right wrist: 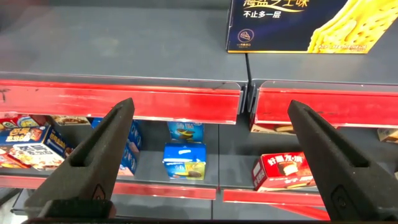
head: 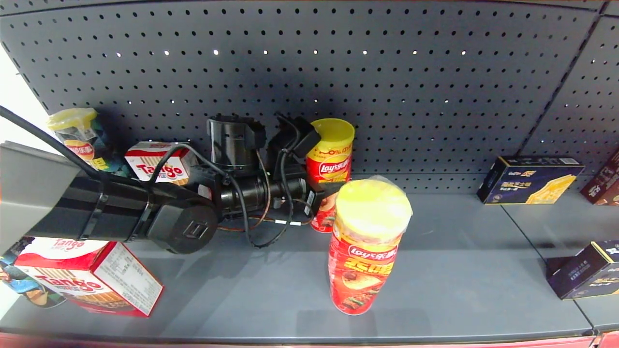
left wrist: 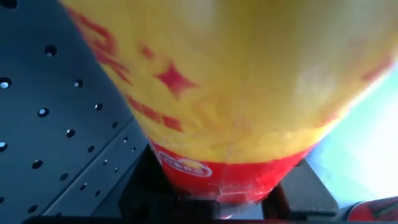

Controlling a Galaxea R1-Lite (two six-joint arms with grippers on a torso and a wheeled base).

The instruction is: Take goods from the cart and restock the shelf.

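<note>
Left arm comes in from 9 o'clock across the shelf [head: 459, 270]. The left gripper [head: 323, 195] is partly open at the back can [head: 333, 154], which stands upright close to the pegboard [head: 387, 72]. In the left wrist view that can [left wrist: 236, 93] looms large in front of the dark finger parts. The front can [head: 365, 251] stands upright at 5 o'clock from the back can, near it, free of the gripper. Two wafer boxes lie at 9 o'clock: one [head: 159, 164] by the pegboard, one [head: 96, 280] at the front edge. A blue box [head: 529, 179] lies at 3 o'clock. The right gripper [right wrist: 210, 106] has its fingers [right wrist: 93, 168] spread wide with nothing between them, facing a red edge strip [right wrist: 118, 102]
</note>
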